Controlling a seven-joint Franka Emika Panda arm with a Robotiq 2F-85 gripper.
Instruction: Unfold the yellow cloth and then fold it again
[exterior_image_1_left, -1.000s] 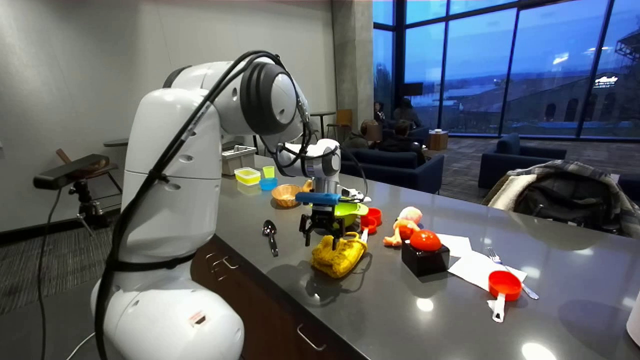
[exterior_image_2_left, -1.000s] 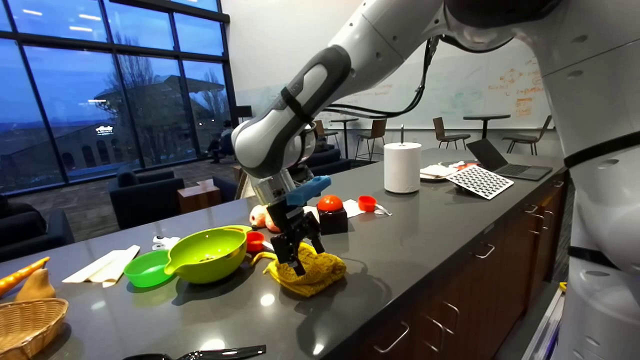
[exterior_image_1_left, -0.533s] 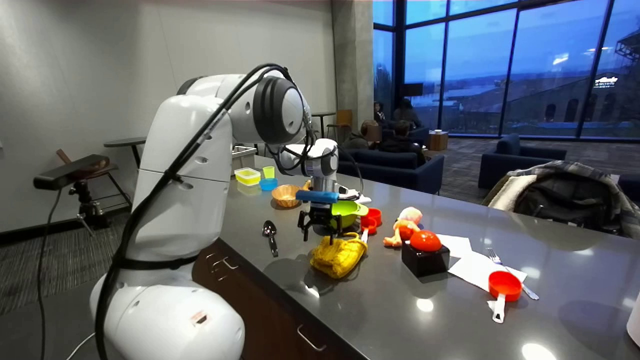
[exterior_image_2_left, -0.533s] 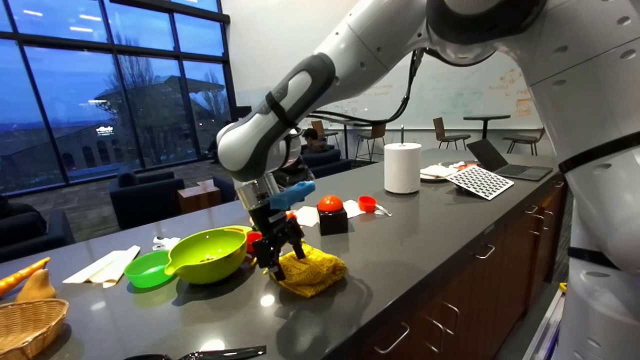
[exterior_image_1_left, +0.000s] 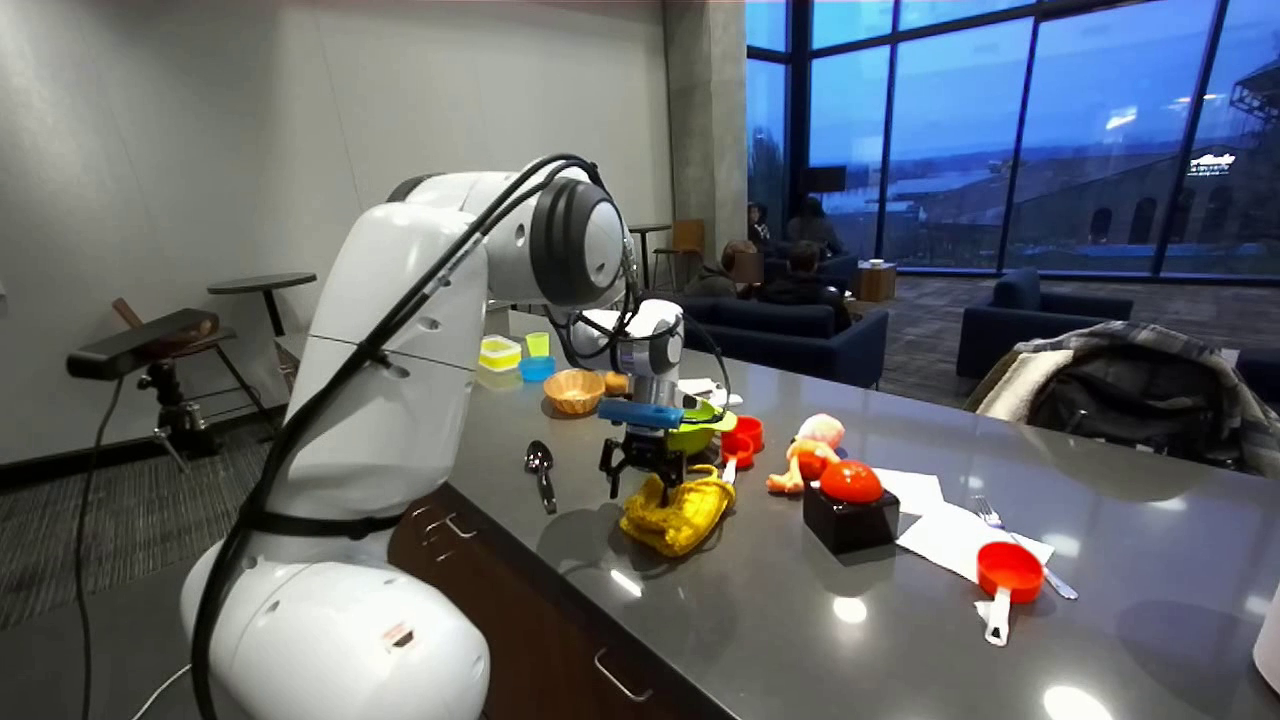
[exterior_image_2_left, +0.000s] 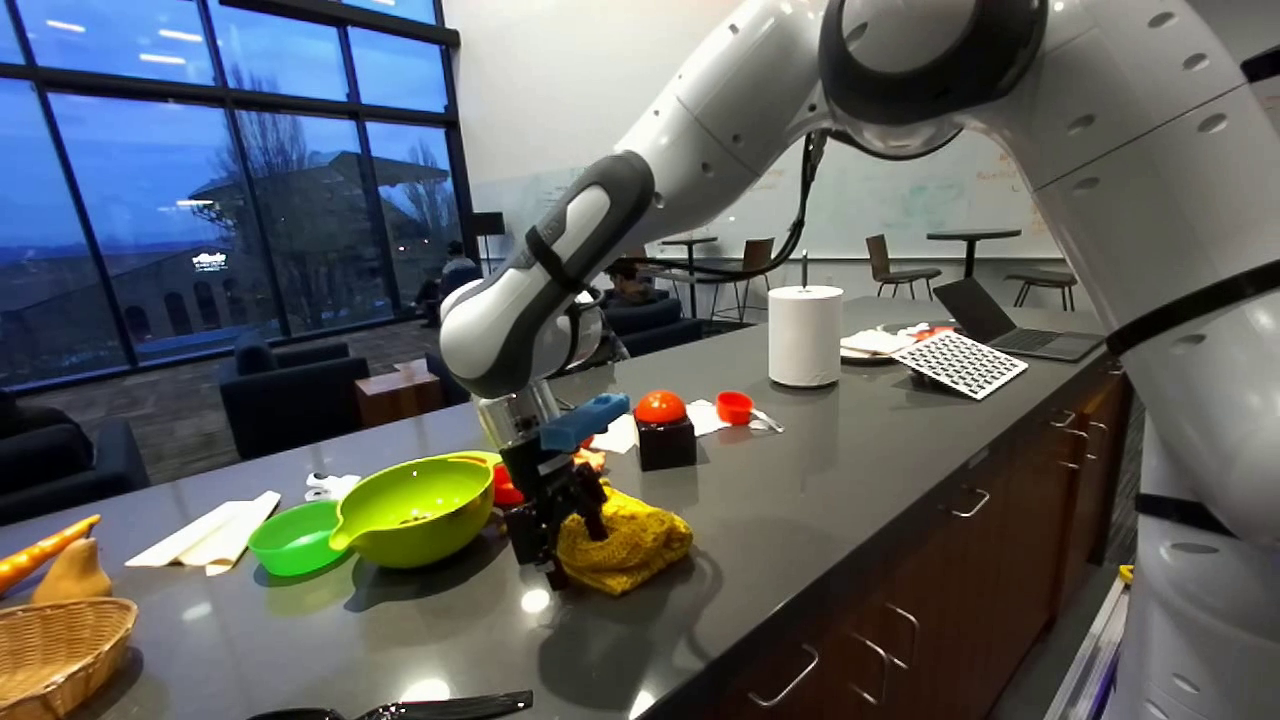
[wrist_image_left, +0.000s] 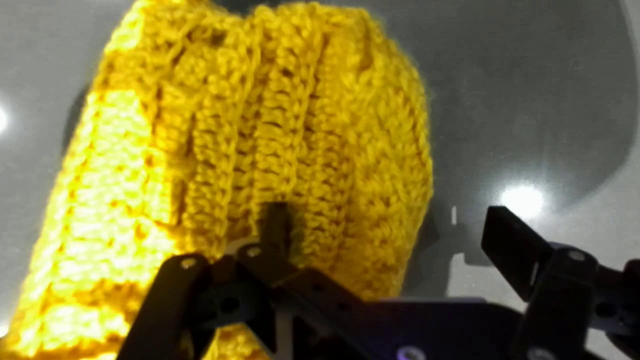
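Yellow cloth (wrist_image_left: 300, 130) in all views, laptop (exterior_image_2_left: 1042, 342) in an exterior view only

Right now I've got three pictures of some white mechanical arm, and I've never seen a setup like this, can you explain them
That white machine is a robot arm; the black two-fingered gripper at its end works as its hand. Two pictures come from cameras outside the robot; the close-up comes from one on its wrist. On the grey counter lie a bunched yellow knit cloth, a lime-green mixing bowl, a wicker basket, a black spoon and a red push-button box, among others. Nothing is held: the fingers stand wide apart, one over the cloth, touching or not I can't tell, the other past its edge.
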